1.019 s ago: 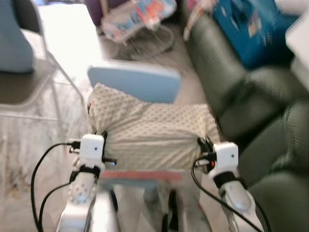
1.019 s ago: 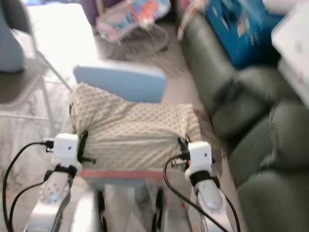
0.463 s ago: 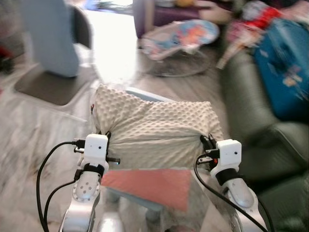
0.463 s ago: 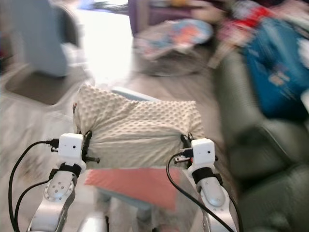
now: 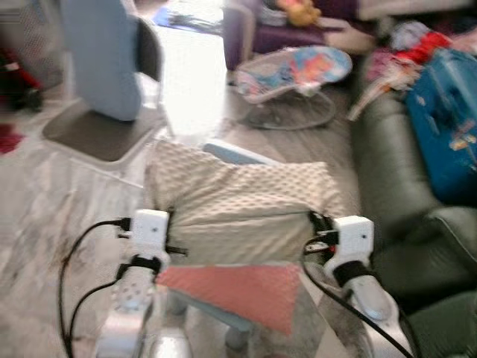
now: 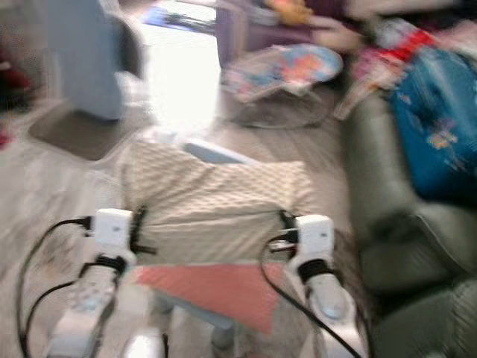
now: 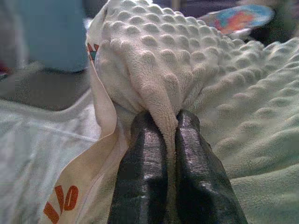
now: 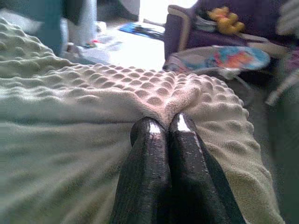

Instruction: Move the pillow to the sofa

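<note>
A cream, bumpy-textured pillow [image 5: 242, 201] hangs in front of me, held up between both arms above a blue chair. My left gripper [image 7: 169, 122] is shut on a pinched fold at the pillow's left end, beside its printed label [image 7: 100, 154]. My right gripper [image 8: 166, 122] is shut on a fold at the right end. The dark green sofa [image 5: 395, 164] stands to my right, its near cushions beside my right arm.
A blue suitcase [image 5: 451, 119] lies on the sofa's far part. A baby bouncer [image 5: 294, 71] sits on the floor ahead. A grey-brown chair [image 5: 104, 82] stands at the left. A pink cushion [image 5: 238, 287] lies on the blue seat below the pillow.
The camera has swung left and tipped up, so the sofa has slid toward the right edge. The pillow stays pinched between both grippers, lifted off the blue chair.
</note>
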Motion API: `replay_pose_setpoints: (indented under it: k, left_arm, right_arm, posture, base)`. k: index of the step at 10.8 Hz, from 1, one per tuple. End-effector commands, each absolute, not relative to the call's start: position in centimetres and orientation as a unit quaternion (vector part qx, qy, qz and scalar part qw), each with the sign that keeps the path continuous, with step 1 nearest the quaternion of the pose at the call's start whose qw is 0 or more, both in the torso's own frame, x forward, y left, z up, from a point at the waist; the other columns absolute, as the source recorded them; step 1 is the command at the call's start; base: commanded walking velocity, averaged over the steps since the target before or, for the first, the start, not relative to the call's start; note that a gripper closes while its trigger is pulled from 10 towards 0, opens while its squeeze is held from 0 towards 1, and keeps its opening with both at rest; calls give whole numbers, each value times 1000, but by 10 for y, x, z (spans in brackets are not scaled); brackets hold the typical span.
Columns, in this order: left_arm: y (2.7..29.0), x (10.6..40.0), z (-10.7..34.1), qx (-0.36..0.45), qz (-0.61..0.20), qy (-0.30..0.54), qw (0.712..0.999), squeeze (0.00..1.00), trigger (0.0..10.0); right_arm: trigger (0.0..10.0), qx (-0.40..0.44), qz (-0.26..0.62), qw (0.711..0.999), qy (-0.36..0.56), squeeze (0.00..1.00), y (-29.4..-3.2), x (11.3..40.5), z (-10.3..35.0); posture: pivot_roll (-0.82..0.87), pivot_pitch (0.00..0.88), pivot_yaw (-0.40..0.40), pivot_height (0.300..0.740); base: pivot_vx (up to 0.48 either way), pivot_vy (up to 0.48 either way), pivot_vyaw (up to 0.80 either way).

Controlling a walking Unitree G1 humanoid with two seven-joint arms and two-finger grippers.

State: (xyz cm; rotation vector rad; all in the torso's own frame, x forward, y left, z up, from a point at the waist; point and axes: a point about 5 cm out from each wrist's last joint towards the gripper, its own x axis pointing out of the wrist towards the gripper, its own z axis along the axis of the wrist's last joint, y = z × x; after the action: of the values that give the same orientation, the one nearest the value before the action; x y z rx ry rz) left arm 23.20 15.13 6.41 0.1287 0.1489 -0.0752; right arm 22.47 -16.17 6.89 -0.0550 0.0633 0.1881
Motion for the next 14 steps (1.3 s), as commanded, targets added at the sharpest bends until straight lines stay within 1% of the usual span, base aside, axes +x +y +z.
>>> replay_pose_setpoints:
  k: [1, 6, 10, 14]
  left_arm:
    - [149, 231, 65, 63, -41, 76, 994, 0, 10000]
    - [149, 228, 65, 62, -47, 82, 994, 0, 10000]
    - [156, 228, 62, 62, -39, 96, 993, 0, 10000]
    - [154, 230, 63, 56, -43, 97, 993, 0, 10000]
  right_arm:
    - [10000, -39, 71, 996, 37, 0, -176, 224, 71]
    - [10000, -36, 75, 996, 43, 0, -178, 221, 69]
    - [10000, -34, 82, 995, 51, 0, -178, 219, 66]
    - [10000, -35, 81, 995, 52, 0, -177, 219, 65]
  posture:
    - [-39, 70, -57, 740]
    - [-40, 83, -52, 740]
    - [-40, 93, -50, 740]
    - [-42, 91, -47, 740]
  base:
    - [-304, 0, 0]
    - [-304, 0, -490]
    - [-303, 0, 0]
    - [-304, 0, 0]
